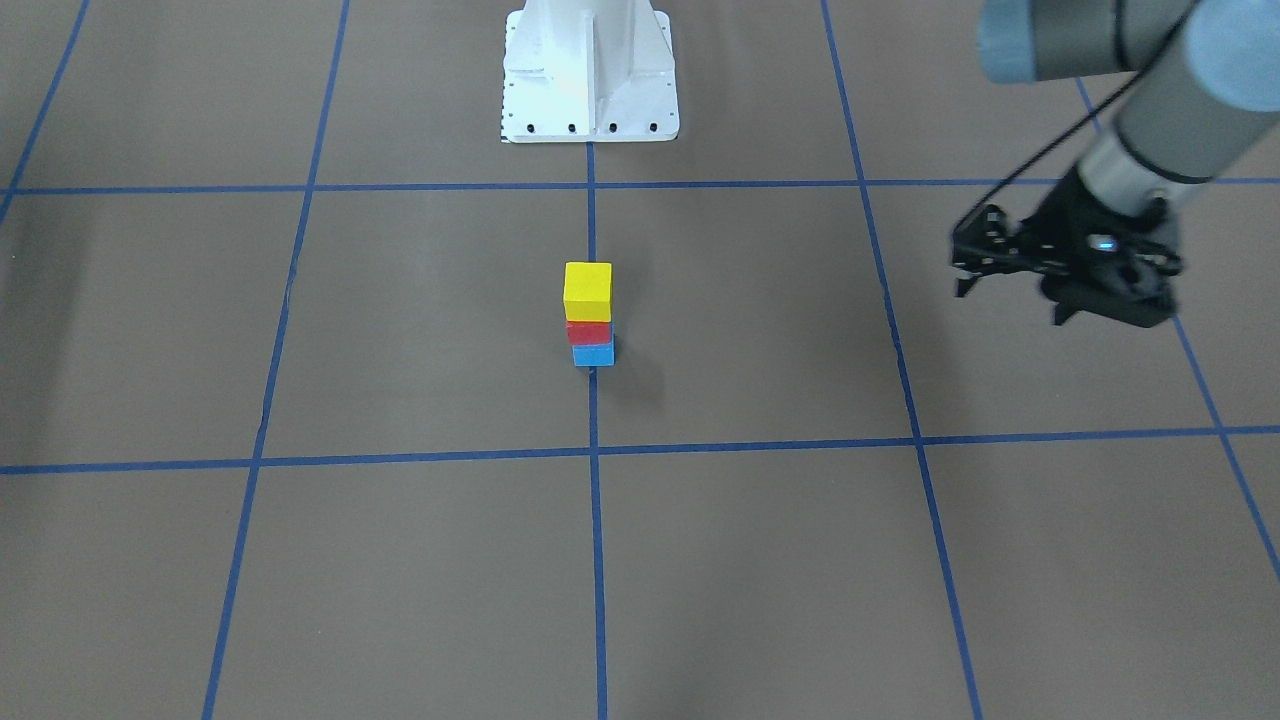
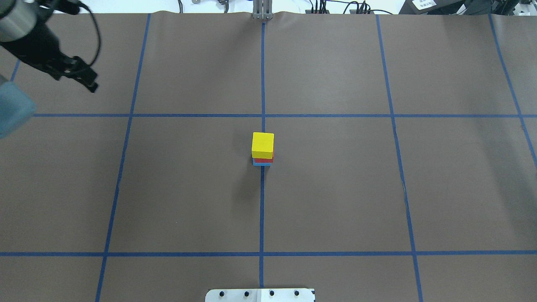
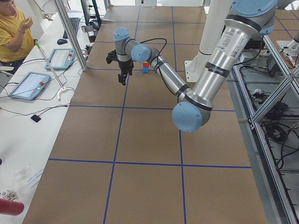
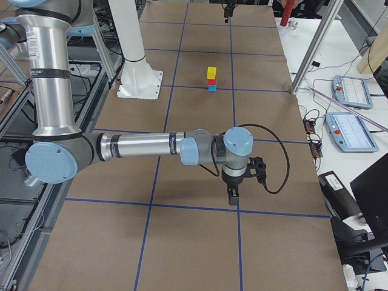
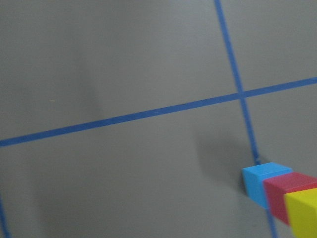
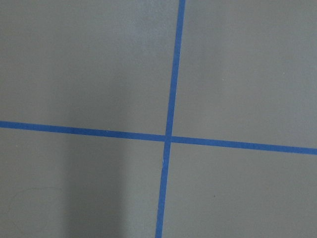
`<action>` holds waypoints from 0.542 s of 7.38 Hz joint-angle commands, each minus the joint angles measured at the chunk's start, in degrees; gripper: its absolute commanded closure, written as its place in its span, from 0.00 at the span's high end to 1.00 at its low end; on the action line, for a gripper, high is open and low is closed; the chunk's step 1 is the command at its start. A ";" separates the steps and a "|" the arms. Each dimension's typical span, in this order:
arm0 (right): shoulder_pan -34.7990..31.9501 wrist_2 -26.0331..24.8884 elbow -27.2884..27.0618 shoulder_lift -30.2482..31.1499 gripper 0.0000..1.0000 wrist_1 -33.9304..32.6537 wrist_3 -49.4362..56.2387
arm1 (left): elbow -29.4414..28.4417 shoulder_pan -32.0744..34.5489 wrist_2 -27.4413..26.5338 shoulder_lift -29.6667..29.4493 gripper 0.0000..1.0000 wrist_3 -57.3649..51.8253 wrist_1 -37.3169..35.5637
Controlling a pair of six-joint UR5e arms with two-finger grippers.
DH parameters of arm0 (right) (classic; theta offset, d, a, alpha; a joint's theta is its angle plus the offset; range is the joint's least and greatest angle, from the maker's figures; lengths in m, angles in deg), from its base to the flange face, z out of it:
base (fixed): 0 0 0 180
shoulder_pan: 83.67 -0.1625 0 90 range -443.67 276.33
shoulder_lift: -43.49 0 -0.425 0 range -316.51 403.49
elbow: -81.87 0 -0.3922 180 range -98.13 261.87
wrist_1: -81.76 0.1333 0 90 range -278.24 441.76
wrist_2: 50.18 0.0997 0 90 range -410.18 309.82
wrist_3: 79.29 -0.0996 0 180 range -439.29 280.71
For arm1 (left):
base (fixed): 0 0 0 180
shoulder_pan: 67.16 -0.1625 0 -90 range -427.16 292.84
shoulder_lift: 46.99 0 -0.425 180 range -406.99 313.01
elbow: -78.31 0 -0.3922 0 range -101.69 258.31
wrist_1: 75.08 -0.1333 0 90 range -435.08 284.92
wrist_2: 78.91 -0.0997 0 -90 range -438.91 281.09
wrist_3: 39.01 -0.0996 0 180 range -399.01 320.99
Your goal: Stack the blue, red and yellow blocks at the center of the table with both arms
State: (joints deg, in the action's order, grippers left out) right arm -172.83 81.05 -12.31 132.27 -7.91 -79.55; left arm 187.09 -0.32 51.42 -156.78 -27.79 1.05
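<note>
A yellow block sits on a red block, which sits on a blue block, in one stack at the table's center. The stack also shows in the overhead view, the right side view and the left wrist view. My left gripper is open and empty, above the table far to the stack's side, and it shows in the overhead view. My right gripper shows only in the right side view, far from the stack. I cannot tell whether it is open or shut.
The white robot base stands at the table's edge behind the stack. Blue tape lines grid the brown table. A side bench with tablets and an operator runs along the far edge.
</note>
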 commanded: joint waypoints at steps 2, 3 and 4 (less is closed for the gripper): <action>-0.31 0.08 -3.20 3.34 1.00 0.02 -0.17 | -0.40 17.31 1.07 18.60 1.00 -15.09 0.69; -0.31 0.08 -3.20 3.07 1.00 0.02 -0.79 | -2.06 19.10 1.16 20.48 1.00 -14.74 5.04; -0.22 0.16 -3.11 2.72 1.00 0.02 -0.97 | -2.43 19.72 1.24 23.28 1.00 -14.73 8.83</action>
State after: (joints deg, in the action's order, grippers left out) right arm -173.12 81.13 -15.41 135.29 -7.89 -80.14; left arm 185.61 17.40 52.61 -137.42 -42.35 5.39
